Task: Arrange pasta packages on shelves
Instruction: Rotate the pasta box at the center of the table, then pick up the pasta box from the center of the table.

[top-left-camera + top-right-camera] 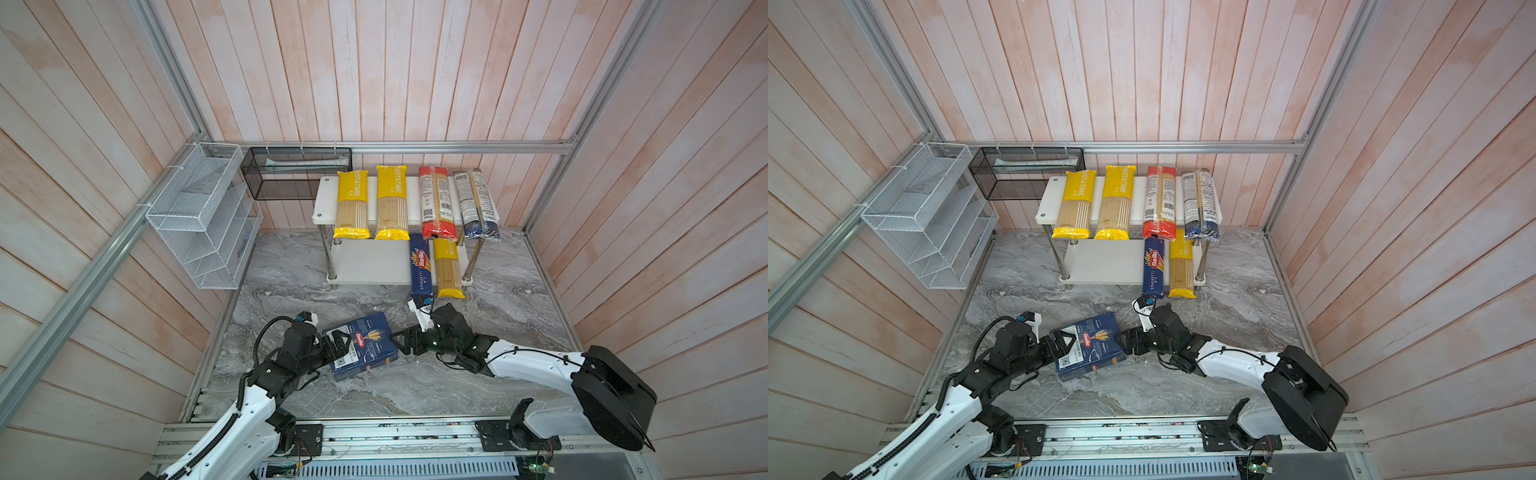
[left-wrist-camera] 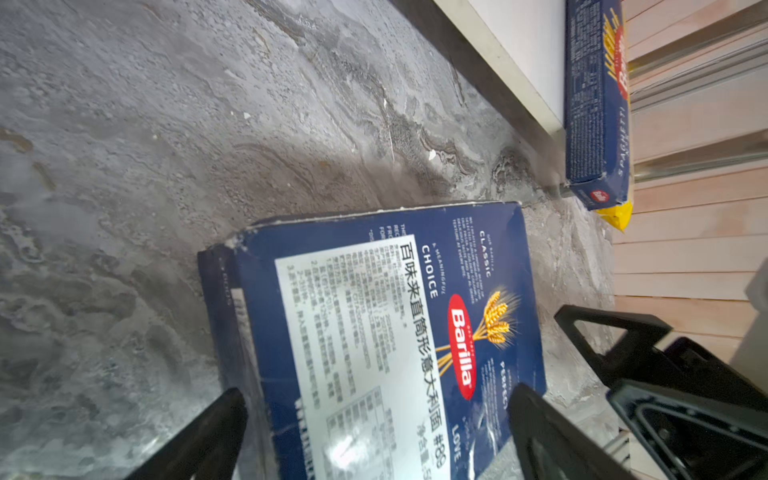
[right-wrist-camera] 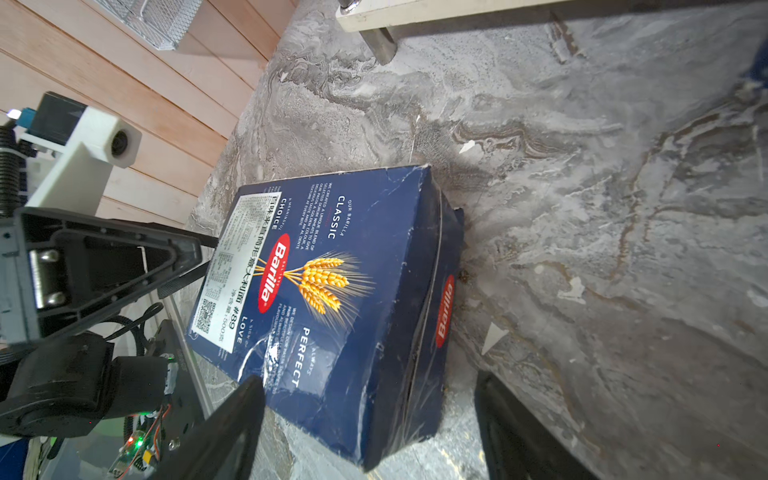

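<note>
While the dark blue Barilla cardboard box (image 1: 365, 347) lies on the grey marbled bench (image 1: 498, 316), left tool (image 2: 378, 392) straddles one end, clamped or not I cannot tell; right tool (image 3: 370, 380) gapes at the other.

Barilla: blue box (image 3: 332, 299); PASTATIME: yellow bag (image 1: 392, 203).

between the black jaws lies a dark blue barilla box (image 1: 365, 347) with a red oval logo, golden wheat ears and a white label. beyond the jaws the white shelves (image 1: 365, 262) carry three yellow-ended bags (image 1: 352, 203), a red-ended bag (image 1: 436, 199), a dark-blue-ended bag (image 1: 476, 203) and a second dark blue box (image 1: 420, 266). the worktop (image 1: 519, 299) is grey with marble veining, the walls (image 1: 415, 75) pale pink planks.
</note>
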You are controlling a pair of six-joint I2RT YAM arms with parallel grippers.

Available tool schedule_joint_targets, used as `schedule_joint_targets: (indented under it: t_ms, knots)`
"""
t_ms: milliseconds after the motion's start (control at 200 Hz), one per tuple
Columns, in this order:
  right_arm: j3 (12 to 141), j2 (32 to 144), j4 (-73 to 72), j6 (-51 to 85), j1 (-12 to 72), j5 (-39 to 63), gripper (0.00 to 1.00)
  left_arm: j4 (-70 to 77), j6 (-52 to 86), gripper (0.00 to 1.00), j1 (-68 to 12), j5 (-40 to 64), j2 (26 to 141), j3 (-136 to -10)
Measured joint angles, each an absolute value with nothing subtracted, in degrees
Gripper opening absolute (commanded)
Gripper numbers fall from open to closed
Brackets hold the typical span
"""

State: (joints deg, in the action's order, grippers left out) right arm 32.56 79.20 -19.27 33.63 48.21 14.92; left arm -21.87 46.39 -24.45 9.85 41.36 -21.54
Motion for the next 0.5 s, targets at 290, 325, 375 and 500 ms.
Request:
schedule_joint_targets:
  t_ms: [290, 325, 375, 500]
  knots:
    - [34.0, 86.0, -22.0, 31.2, 48.2, 18.6, 0.79, -21.5, 46.5, 1.00, -24.7, 12.0, 40.7, -21.0]
    - [34.0, 86.3, -22.2, 31.2, 48.2, 18.8, 0.79, -21.4, 46.5, 1.00, -24.7, 12.2, 40.6, -20.6]
    - [34.0, 86.5, -22.5, 31.2, 48.2, 19.2, 0.78, -21.4, 46.5, 1.00, -24.7, 12.6, 40.2, -20.0]
    - [34.0, 87.0, -23.4, 31.1, 48.2, 19.6, 0.78, -21.4, 46.5, 1.00, -24.7, 13.1, 39.6, -19.6]
